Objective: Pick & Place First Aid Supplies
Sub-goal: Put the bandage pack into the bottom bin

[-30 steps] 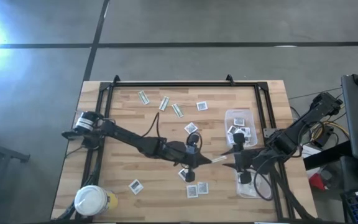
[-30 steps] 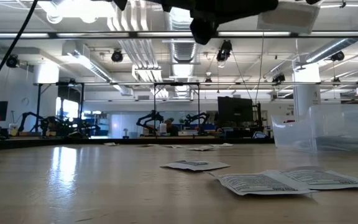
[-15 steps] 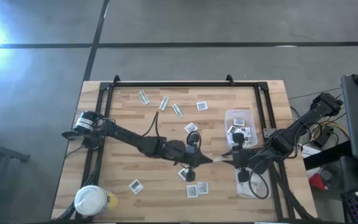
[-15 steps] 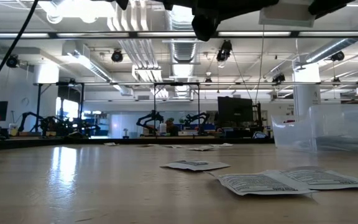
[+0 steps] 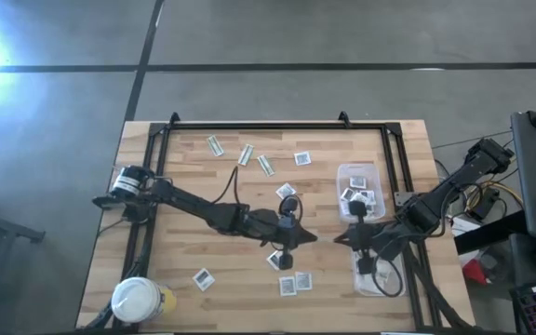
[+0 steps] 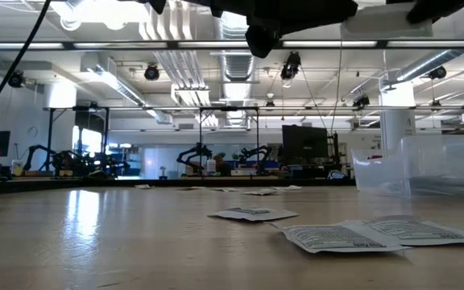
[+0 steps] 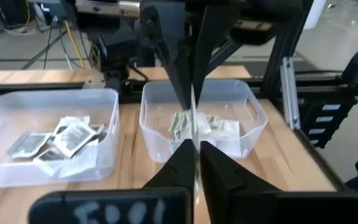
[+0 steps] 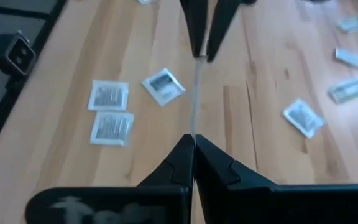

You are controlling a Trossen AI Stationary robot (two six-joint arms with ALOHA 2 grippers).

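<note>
A narrow pale strip packet [image 5: 325,239], one of the first aid supplies, hangs above the table's middle between my two grippers. My left gripper [image 5: 311,238] reaches in from the left and is shut on one end. My right gripper [image 5: 339,240] comes from the right and is shut on the other end. In both wrist views the strip [image 7: 194,124] [image 8: 195,99] runs straight from my own fingers to the other gripper. Square white packets [image 5: 295,283] and more strips [image 5: 246,154] lie flat on the wood. My left gripper pinches the strip's left end [image 7: 194,142] between its two fingers. The fingers lie about level, pointing toward the table's right, along the strip. The strip is lifted clear of the table. My right gripper pinches the strip's right end [image 8: 194,127] between its two fingers, about level, from the table's right, along the strip. The strip spans straight between the two grippers, clear of the wood.
Two clear tubs stand at the table's right: the far one [image 5: 356,186] holds square white packets, the near one [image 5: 377,277] strips. A white-lidded round jar [image 5: 138,300] sits at the near left corner. A black frame [image 5: 268,126] borders the table.
My right gripper has moved a little down and has shut on the strip's free end. The left gripper has stayed in place with the strip, which remains clear of the table.
</note>
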